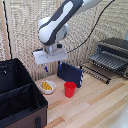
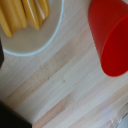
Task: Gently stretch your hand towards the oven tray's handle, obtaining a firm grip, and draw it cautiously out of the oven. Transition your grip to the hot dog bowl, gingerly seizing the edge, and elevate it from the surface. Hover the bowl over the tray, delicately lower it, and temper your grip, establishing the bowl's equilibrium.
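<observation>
The hot dog bowl, small, white, with yellow-orange pieces inside, sits on the wooden table. In the wrist view the bowl fills one corner, beside the red cup. My gripper hangs above the bowl, a little toward the exterior view's right, clear of it, with its fingers apart and nothing between them. The oven stands at the exterior view's right. Its wire tray sticks out of the front. The tray's handle is the thin bar at the front edge, far from the gripper.
A red cup stands just to the exterior view's right of the bowl. A blue upright box stands behind the cup. A big black case fills the exterior view's lower left. A woven screen backs the table.
</observation>
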Motion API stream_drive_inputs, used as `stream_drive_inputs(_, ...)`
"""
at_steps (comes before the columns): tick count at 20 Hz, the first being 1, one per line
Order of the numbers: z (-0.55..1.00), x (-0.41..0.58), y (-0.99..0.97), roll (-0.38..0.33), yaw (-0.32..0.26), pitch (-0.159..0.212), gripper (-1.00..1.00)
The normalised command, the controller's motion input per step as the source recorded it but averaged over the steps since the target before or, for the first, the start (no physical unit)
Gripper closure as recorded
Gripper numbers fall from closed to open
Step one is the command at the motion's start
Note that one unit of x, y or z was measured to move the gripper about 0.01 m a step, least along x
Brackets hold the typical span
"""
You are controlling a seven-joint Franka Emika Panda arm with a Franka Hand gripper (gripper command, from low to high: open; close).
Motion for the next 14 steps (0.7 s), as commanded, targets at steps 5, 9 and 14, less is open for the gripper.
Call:
stream_drive_inputs(5, -0.38, -0.044, 0.00, -0.048, 0.056, -0.057, -1.00)
stream_drive_inputs(9, -0.30, -0.124, -0.07, -0.064, 0.091, -0.004, -1.00)
stream_drive_inputs(14, -0.13, -0.222, -0.18, -0.073, 0.135, 0.002, -1.00)
